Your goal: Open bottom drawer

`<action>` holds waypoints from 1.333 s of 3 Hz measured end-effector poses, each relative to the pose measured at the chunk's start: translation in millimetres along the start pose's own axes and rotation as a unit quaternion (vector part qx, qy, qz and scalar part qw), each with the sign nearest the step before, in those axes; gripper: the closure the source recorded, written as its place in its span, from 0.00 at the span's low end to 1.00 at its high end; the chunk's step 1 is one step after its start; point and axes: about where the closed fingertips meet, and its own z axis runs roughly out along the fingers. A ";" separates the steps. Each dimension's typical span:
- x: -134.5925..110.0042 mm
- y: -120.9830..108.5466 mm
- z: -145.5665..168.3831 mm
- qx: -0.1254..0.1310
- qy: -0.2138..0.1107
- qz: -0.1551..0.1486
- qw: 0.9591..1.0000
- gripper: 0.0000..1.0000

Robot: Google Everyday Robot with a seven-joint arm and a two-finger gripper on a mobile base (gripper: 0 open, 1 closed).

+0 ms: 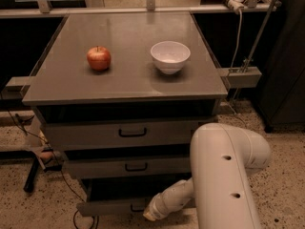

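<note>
The bottom drawer [107, 207] is the lowest and narrowest grey front of the cabinet, with a small black loop handle at its centre. It stands out a little from the cabinet, with a dark gap above it. My gripper [148, 214] is at the end of my white arm [224, 175], right at that handle near the drawer's right part. The arm's thick white link covers the cabinet's lower right side. The contact between the gripper and the handle is hidden.
Above are the mid-sized drawer [95, 168] and the widest top drawer [86, 135], both shut. A red apple [98, 58] and a white bowl [170, 56] sit on the grey cabinet top [128, 87]. Cables and a dark tool [33, 173] lie on the speckled floor at left.
</note>
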 end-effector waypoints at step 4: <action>-0.1 0.0 -0.3 0.000 0.000 0.000 1.000 0.34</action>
